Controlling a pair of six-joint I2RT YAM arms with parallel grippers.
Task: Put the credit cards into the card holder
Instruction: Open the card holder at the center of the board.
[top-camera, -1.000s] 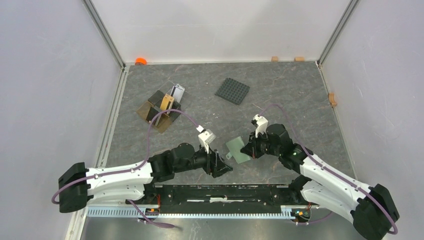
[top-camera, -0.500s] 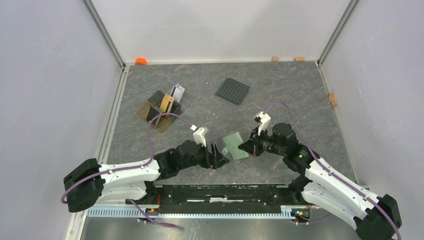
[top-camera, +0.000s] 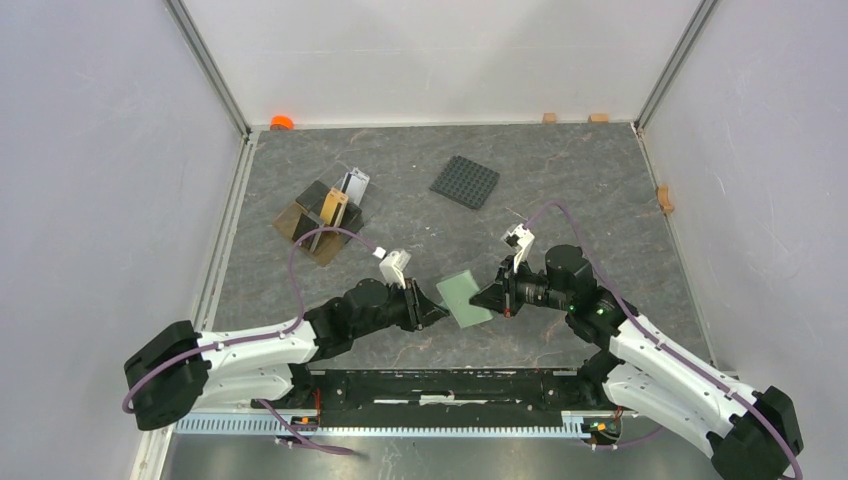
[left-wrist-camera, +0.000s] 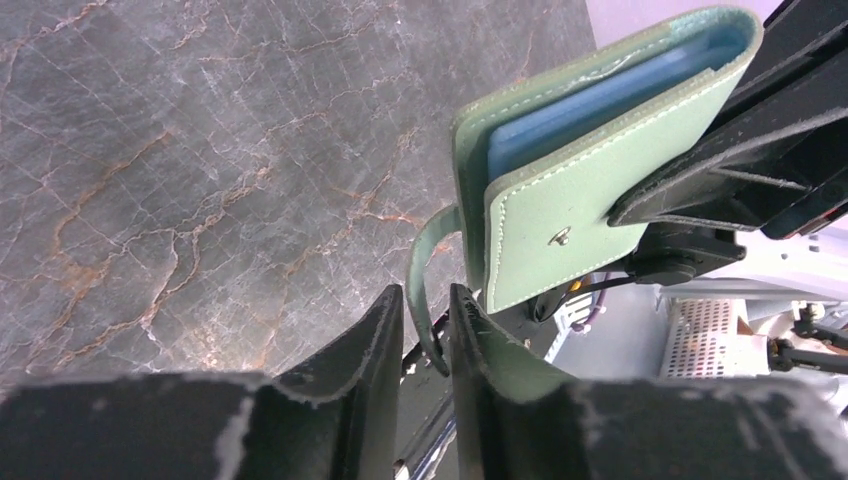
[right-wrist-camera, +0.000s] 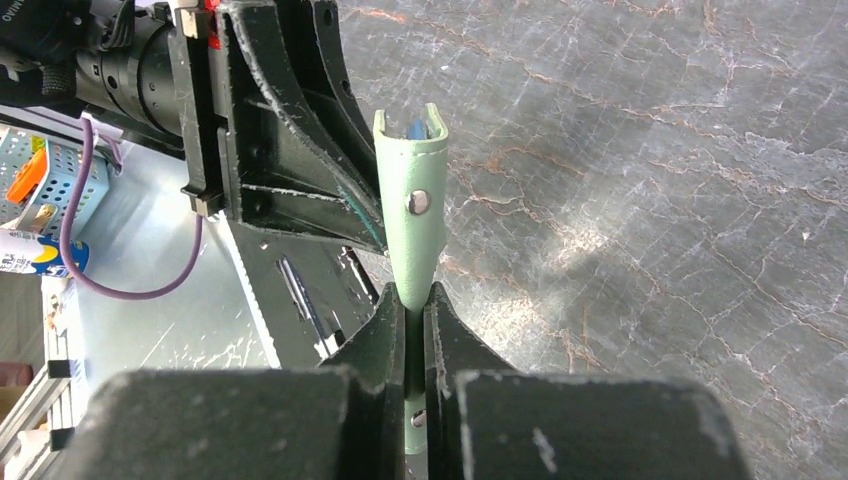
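Note:
The pale sage-green card holder (top-camera: 462, 298) hangs folded above the table between both arms; blue lining shows inside it (left-wrist-camera: 570, 200). My right gripper (top-camera: 488, 296) is shut on its right edge, and the right wrist view shows the holder (right-wrist-camera: 412, 210) edge-on, pinched between the fingertips (right-wrist-camera: 415, 290). My left gripper (top-camera: 436, 306) has its jaws narrowed on the holder's green strap (left-wrist-camera: 418, 270), which runs between the fingertips (left-wrist-camera: 427, 292). The credit cards (top-camera: 335, 205), black, tan-gold and white-grey, stand in the brown tray (top-camera: 300, 228) at the far left, away from both grippers.
A black studded square plate (top-camera: 465, 182) lies at the back centre. An orange object (top-camera: 282, 122) sits in the back left corner. Small wooden blocks (top-camera: 549, 117) line the back wall and another (top-camera: 665, 198) the right wall. The arms' base rail runs along the near edge.
The right gripper carried the card holder leftward and lifted it. The left gripper moved down to it and narrowed from wide open onto the strap.

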